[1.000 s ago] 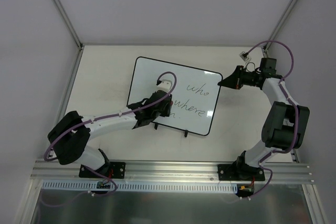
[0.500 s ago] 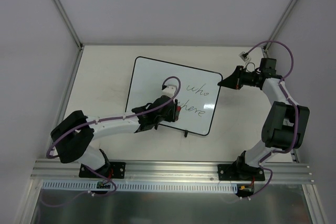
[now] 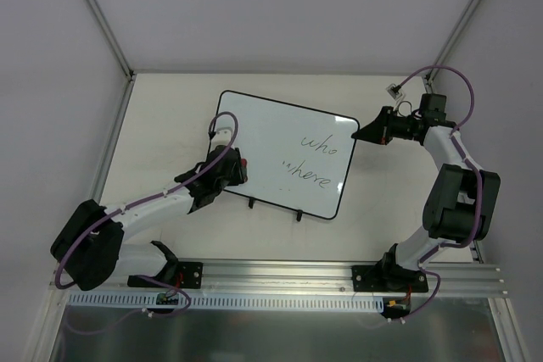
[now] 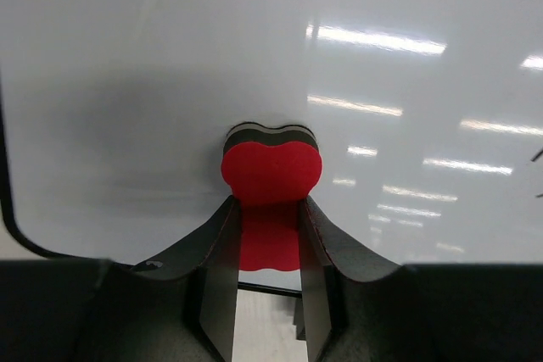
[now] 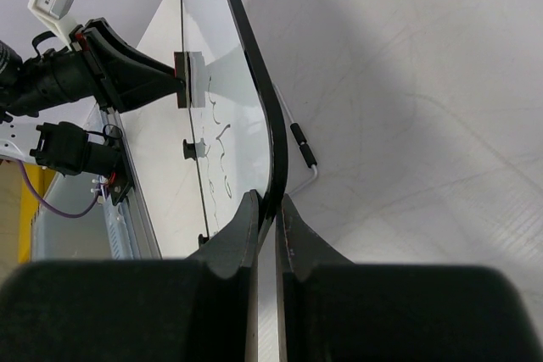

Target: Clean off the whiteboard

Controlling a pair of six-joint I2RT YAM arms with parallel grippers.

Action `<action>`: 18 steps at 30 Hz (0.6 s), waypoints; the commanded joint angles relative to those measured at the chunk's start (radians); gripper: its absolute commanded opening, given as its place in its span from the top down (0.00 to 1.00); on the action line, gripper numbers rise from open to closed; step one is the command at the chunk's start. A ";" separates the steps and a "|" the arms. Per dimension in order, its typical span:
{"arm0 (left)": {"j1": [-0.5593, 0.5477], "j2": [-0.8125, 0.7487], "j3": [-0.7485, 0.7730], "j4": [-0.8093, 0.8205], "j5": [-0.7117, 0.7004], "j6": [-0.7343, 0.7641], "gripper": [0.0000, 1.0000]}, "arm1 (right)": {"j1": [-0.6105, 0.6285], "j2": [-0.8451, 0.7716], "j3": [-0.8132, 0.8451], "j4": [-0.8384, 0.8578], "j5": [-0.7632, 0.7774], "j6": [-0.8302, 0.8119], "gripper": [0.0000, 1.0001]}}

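Leftward is where my left pincer [image 3: 241,167] has slid, from mid-board to near the left edge of the whiteboard [image 3: 270,129]. It is clamped on a red, bone-shaped eraser [image 4: 271,171], whose dark felt layer presses against the glossy white surface. My right pincer [image 3: 363,133] is closed on the thin black frame at the board's right edge. The board sits at the centre of the matte, pale worktop [image 3: 161,116], with plain white walls [image 3: 271,14] around it. Black handwriting [image 3: 310,163] remains on its right half.

Wrist views: left fingers [image 4: 214,270] covering eraser [image 4: 271,171] lower sides; board [image 4: 382,82] running off frame edges; right fingers [image 5: 239,236] hiding board's corner edge; writing [image 5: 222,146] showing too small to read.
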 commanded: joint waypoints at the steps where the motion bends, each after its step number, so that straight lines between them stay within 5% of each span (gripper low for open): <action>1: 0.053 -0.008 -0.042 -0.069 -0.101 0.009 1.00 | -0.003 -0.010 -0.004 0.061 0.099 -0.099 1.00; 10: 0.068 0.011 -0.062 -0.064 -0.066 -0.043 1.00 | -0.005 -0.008 -0.006 0.061 0.101 -0.099 1.00; 18: -0.061 0.080 0.003 -0.059 -0.055 -0.092 1.00 | -0.003 -0.005 -0.001 0.061 0.101 -0.095 1.00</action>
